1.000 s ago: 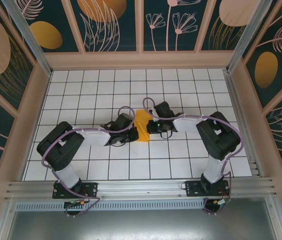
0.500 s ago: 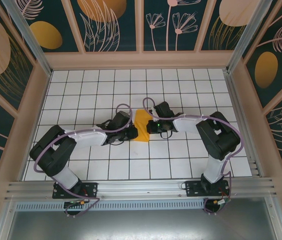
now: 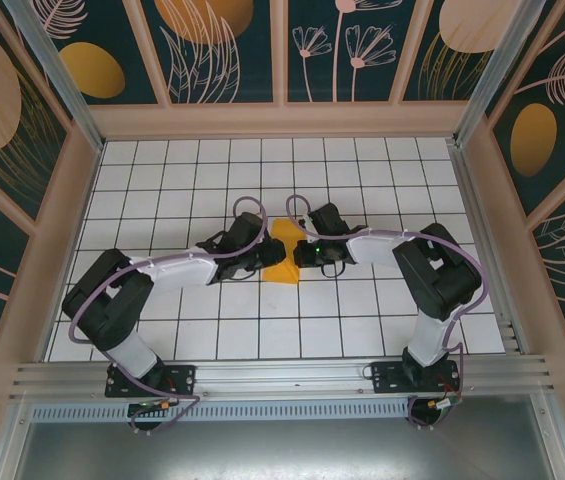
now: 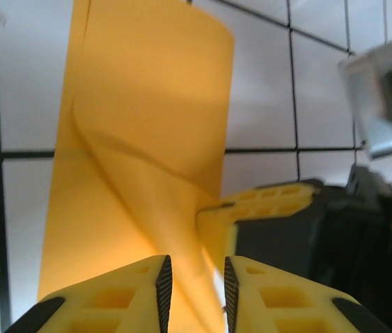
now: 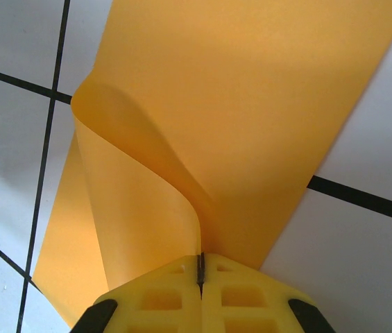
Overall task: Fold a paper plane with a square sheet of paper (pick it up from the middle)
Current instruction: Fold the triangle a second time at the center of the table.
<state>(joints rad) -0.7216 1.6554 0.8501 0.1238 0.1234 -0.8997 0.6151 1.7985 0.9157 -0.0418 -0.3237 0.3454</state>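
My right jaws pinch the curled thin orange-yellow square paper sheet; my left jaws, narrowly parted over it, should press the fold flat, slowly.

No legible text, label, brand mark, number or sign can be read on any surface in these views.

You look down on a white gridded table — dark teal floral walls, pale wooden frames around it.
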